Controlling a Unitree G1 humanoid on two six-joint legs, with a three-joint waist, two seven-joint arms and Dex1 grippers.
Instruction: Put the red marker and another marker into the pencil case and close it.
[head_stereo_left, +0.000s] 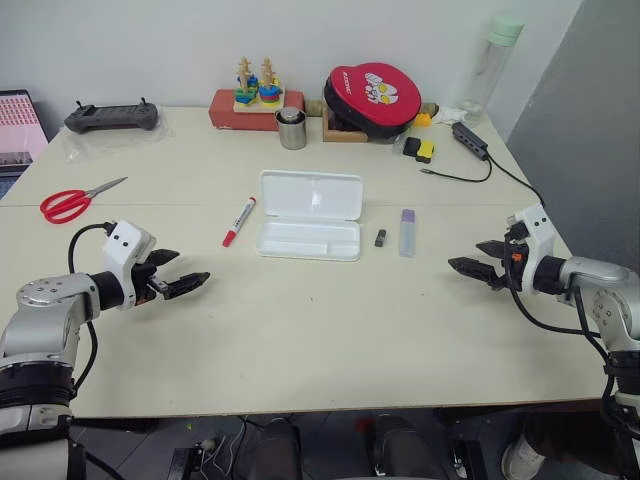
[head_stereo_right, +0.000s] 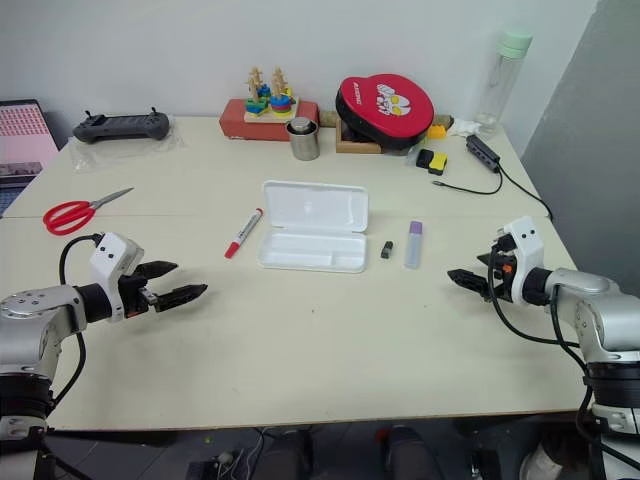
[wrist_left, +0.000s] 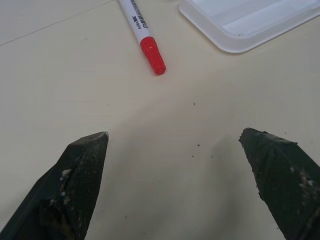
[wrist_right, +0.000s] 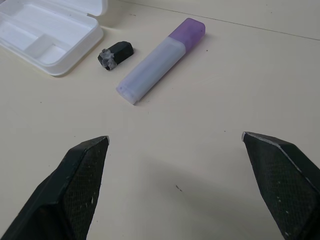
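Both markers still lie on the counter (head_stereo_left: 300, 330), so nothing is packed: your left claw (head_stereo_left: 178, 277) gapes wide short of the red marker (head_stereo_left: 238, 221), your right claw (head_stereo_left: 478, 260) gapes wide short of the lilac marker (head_stereo_left: 407, 232), the open pencil case (head_stereo_left: 308, 214) between them.

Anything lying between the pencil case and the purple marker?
Yes: a small black piece lies on the table between the pencil case and the purple marker, seen in the head views and right wrist view.
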